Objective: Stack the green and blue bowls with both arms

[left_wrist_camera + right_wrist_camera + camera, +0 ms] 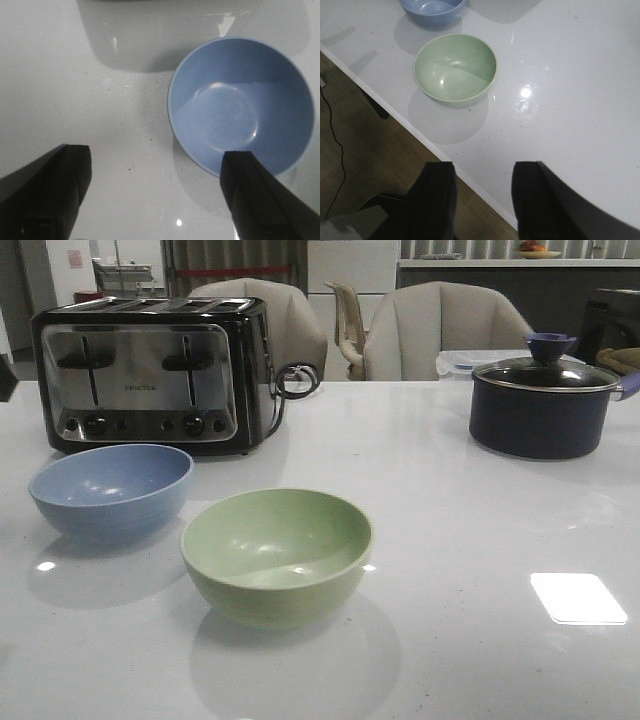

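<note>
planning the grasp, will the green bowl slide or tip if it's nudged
The green bowl will likely slide rather than tip: it sits low and wide on a glossy table. It looks rigid and probably light, being thin-rimmed. Its matte surface may grip fairly well.

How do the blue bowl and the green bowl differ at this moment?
The blue bowl is dusty blue; the green bowl is pale green. The blue bowl sits just in front of the toaster, while the green bowl sits nearer the table's front edge, to its right. Both are plain, round, upright, empty, similar in size, apart, and ungrasped.
</note>
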Robot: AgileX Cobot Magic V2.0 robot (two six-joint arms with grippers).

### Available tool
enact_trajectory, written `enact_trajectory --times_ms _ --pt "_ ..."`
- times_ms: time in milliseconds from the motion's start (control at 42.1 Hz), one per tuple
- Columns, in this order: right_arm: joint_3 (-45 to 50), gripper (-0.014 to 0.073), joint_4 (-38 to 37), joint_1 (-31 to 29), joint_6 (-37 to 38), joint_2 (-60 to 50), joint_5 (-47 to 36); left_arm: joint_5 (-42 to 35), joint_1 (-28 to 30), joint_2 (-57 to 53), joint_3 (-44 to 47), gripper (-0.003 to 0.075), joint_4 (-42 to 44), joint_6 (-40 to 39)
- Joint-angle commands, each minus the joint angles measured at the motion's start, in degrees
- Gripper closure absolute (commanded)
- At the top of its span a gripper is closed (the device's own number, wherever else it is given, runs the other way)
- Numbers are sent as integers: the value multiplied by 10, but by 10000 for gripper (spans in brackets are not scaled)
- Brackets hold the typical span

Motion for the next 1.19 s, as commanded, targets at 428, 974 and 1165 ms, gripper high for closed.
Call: enact_trajectory --times_ms 428,974,1165 --pt "-15 207 1 -1 -6 -1 -35 -31 -29 214 -151 140 -4 1" --pt "-15 207 1 -1 -6 -1 -35 11 -29 236 -164 626 2 1" --pt "-15 207 1 -1 -6 -1 -35 64 -29 207 -195 622 2 1"
